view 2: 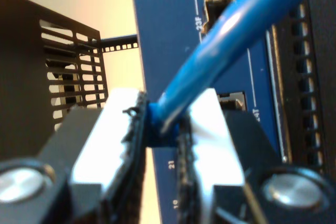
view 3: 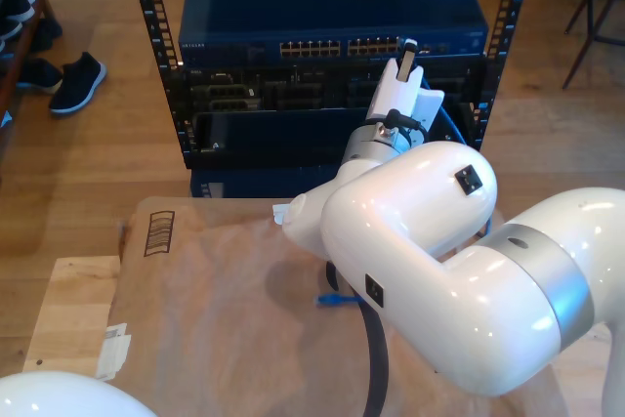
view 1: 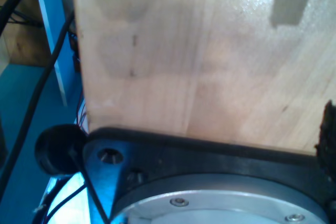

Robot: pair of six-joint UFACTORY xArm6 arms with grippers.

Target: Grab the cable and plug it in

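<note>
The cable (view 2: 236, 30) is pinched in my second gripper (view 2: 163, 129): its jaws are nearly closed, with the small blue plug (view 2: 157, 127) squeezed between the two pale finger pads (view 2: 207, 145) and the thick blue cord running up and away from them. Just past the pads is the blue face of the network switch (view 2: 168, 35), printed with white numbers, and an open port (view 2: 218, 3) lies near the cord. Beside the switch's blue face stands a black vented panel (view 2: 68, 72).

From the exterior view, the second arm (view 3: 420, 212) reaches out over the brown paper-covered table (view 3: 215, 280) toward the rack (view 3: 332, 75), its gripper (view 3: 405, 61) tip up against the row of ports (view 3: 342, 47) on the blue switch (view 3: 332, 7). A short piece of blue cable with a plug end (view 3: 332, 299) lies on the paper beneath the arm, and another length of it shows beside the gripper toward the exterior view's right. Dark shoes (view 3: 76, 80) sit on the wooden floor at the exterior view's left.

The first wrist view looks along a pale wooden board (view 1: 210, 61) above a black and silver arm base (view 1: 210, 182), with black cables (view 1: 31, 98) beside it. My first gripper's jaws stand wide open.
</note>
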